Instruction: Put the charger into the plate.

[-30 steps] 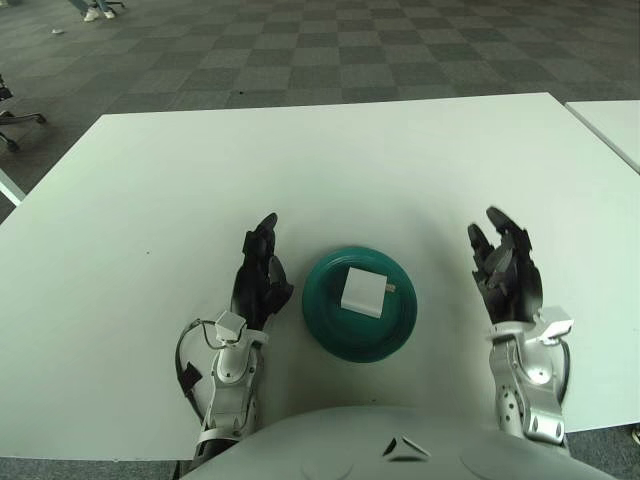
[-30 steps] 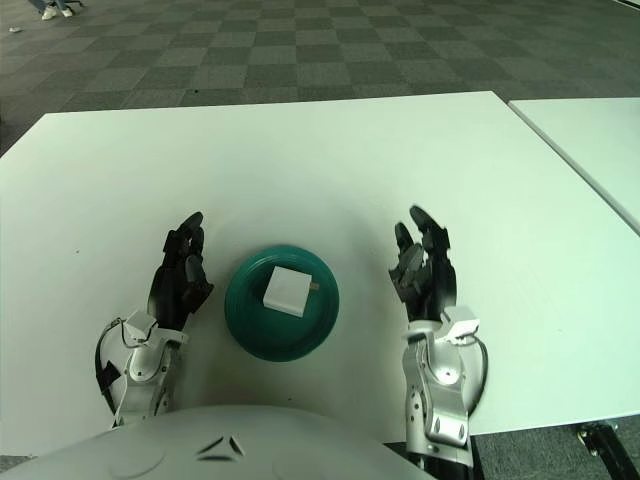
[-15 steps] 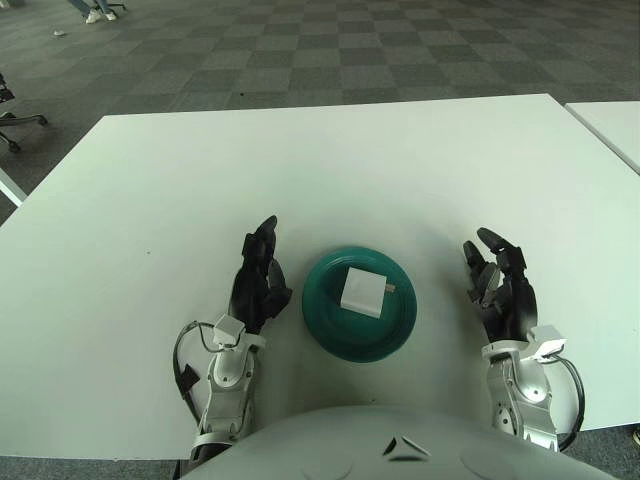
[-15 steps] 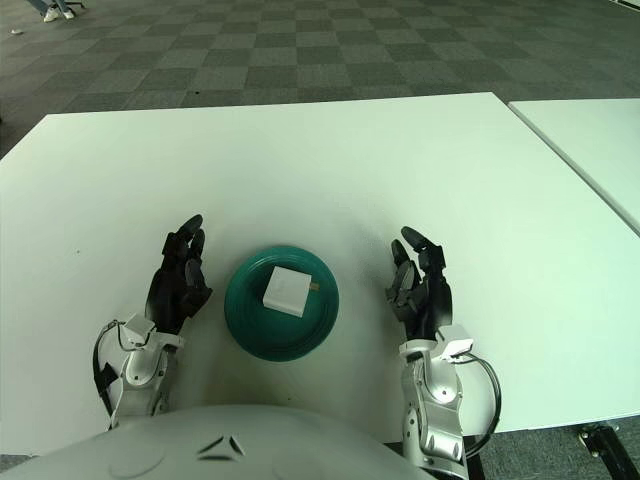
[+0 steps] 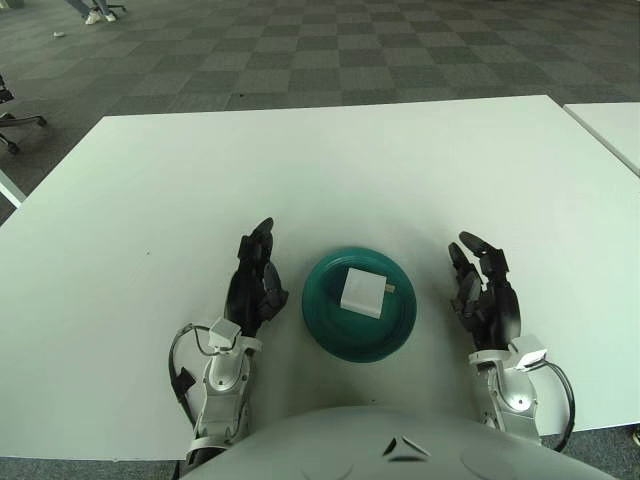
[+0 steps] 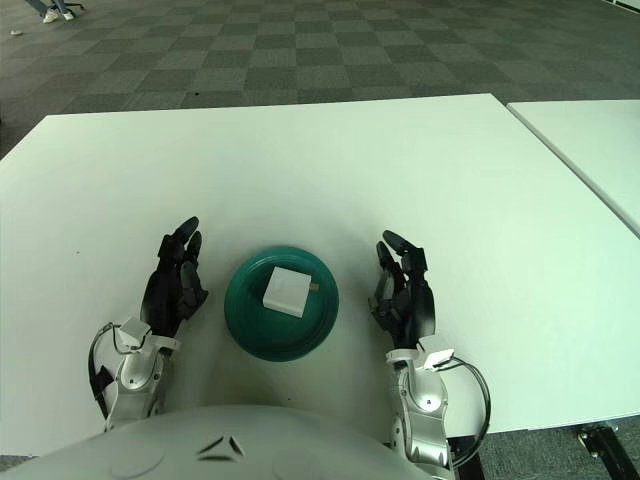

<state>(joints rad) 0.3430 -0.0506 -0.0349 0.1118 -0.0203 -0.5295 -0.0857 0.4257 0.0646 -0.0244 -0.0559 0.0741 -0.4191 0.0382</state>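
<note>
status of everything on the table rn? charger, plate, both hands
charger: lying flat inside the plate, not held
plate: upright on the table, between the hands
left hand: open, empty, beside the plate's left edge
right hand: open, empty, right of the plate, apart from it
table: white, bearing the plate

Looks like an office or lab floor: grey checkered carpet tiles (image 5: pixel 300 50) well beyond both hands, a plain white table (image 5: pixel 330 170) under them, a second white table (image 6: pixel 590 150) off past the right hand, chair casters (image 5: pixel 15 125) far left.
</note>
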